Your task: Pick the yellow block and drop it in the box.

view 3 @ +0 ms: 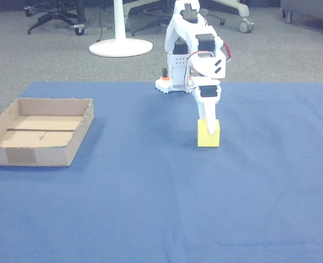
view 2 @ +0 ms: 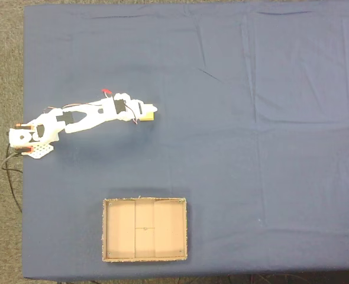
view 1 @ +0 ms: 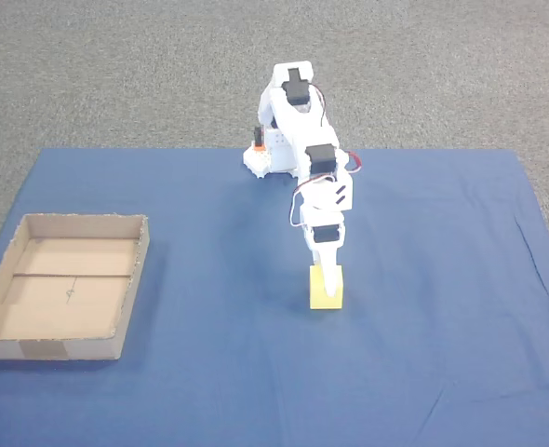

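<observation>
The yellow block (view 1: 327,294) rests on the blue cloth near the middle, in front of the white arm. My gripper (view 1: 326,273) points straight down onto its top, and one white finger overlaps the block's upper face in the other view (view 3: 209,127). From above, the yellow block (view 2: 146,116) peeks out beside the gripper (view 2: 150,111) tip. How the jaws stand around the block is hidden by the gripper body. The brown cardboard box (view 1: 133,284) lies far to the left with nothing in it. It is also in the top-down fixed view (view 2: 145,258) and the other view (view 3: 35,155).
The blue cloth (view 1: 423,354) covers the table, with grey carpet beyond its edges. The arm's base (view 1: 267,158) stands at the cloth's far edge. Open cloth lies between the block and the box. Chair legs and a white stand base (view 3: 120,48) sit on the floor behind.
</observation>
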You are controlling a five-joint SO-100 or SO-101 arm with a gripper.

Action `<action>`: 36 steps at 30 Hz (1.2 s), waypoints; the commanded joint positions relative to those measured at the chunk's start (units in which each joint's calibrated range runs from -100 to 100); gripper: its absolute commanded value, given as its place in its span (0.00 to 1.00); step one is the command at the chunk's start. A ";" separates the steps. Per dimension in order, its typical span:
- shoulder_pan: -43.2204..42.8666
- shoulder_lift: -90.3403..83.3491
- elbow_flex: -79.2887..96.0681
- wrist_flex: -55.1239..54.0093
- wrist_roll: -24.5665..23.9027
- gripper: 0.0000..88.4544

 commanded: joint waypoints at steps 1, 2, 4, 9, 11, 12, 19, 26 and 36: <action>0.90 0.75 -2.74 -1.28 0.00 0.40; 1.13 1.18 -3.10 -1.45 0.15 0.37; 1.53 1.43 -3.37 -1.69 0.24 0.32; 1.29 0.84 -2.11 -2.52 0.39 0.26; 1.45 -1.61 -0.21 -3.35 0.63 0.26; 1.76 -4.48 1.69 -4.34 0.83 0.26; 12.69 -48.13 14.36 -11.12 4.84 0.26; 47.77 -55.56 17.08 -21.78 9.18 0.25; 52.49 -1.53 -20.57 -15.83 14.75 0.24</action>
